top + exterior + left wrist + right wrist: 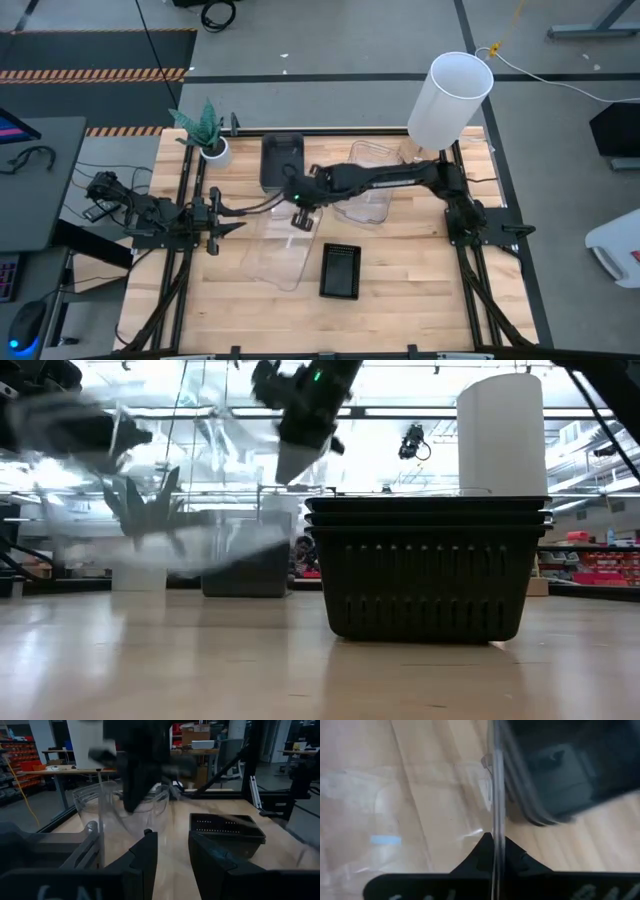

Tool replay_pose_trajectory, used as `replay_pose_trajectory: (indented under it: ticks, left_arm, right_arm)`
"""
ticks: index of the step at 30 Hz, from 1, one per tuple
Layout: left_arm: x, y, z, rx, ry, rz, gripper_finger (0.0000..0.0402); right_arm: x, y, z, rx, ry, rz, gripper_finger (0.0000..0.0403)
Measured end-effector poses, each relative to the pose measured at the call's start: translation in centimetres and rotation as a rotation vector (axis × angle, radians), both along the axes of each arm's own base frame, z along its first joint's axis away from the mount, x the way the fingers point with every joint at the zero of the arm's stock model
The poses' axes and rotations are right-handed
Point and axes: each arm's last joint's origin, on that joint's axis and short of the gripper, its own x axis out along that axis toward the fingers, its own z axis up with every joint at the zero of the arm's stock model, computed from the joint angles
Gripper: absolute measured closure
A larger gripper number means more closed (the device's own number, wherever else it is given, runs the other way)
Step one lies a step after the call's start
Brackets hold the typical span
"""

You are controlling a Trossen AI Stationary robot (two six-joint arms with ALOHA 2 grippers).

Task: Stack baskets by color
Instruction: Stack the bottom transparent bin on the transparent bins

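Now I have the right tool (492, 842) pinched shut on the thin rim of the clear transparent plastic basket (283, 252) mid-desk (420, 300), which looks light, slippery, flexible; my left tool (172, 855) waits half-open.

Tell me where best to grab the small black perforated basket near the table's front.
Probably by a long side wall of the black basket, coming straight down from above: it sits upright and open-topped, apart from the clear basket, so one finger could slip inside the rim.
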Motion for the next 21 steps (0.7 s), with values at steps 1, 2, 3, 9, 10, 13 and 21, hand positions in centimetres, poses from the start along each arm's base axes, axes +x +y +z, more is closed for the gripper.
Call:
replay_pose_trajectory:
  ticks: [1,2,3,9,10,13,21]
  left_arm:
    - [0.0,0.0,0.0,0.0,0.0,0.0,0.0285]
    - [0.0,0.0,0.0,0.0,0.0,0.001,0.0285]
    - [0.0,0.0,0.0,0.0,0.0,0.0,0.0285]
    - [0.0,0.0,0.0,0.0,0.0,0.0,0.0285]
    - [0.0,0.0,0.0,0.0,0.0,0.0,0.0285]
    - [0.0,0.0,0.0,0.001,0.0,0.0,0.0285]
    - [0.0,0.0,0.0,0.001,0.0,0.001,0.0285]
  right_arm:
    - [-0.5,0.0,0.8,-0.013,-0.004,-0.008,0.0396]
    - [-1.0,0.2,1.7,-0.03,-0.011,-0.013,0.0397]
    - [-1.7,0.4,2.6,-0.053,-0.015,-0.02,0.0397]
    - [-5.7,1.5,7.8,-0.281,-0.043,-0.108,0.0398]
    - [-6.5,1.7,8.6,-0.34,-0.044,-0.122,0.0398]
    - [-8.6,2.1,10.4,-0.44,-0.025,-0.129,0.0397]
    - [-14.3,1.4,13.5,-0.592,0.104,-0.164,0.0397]
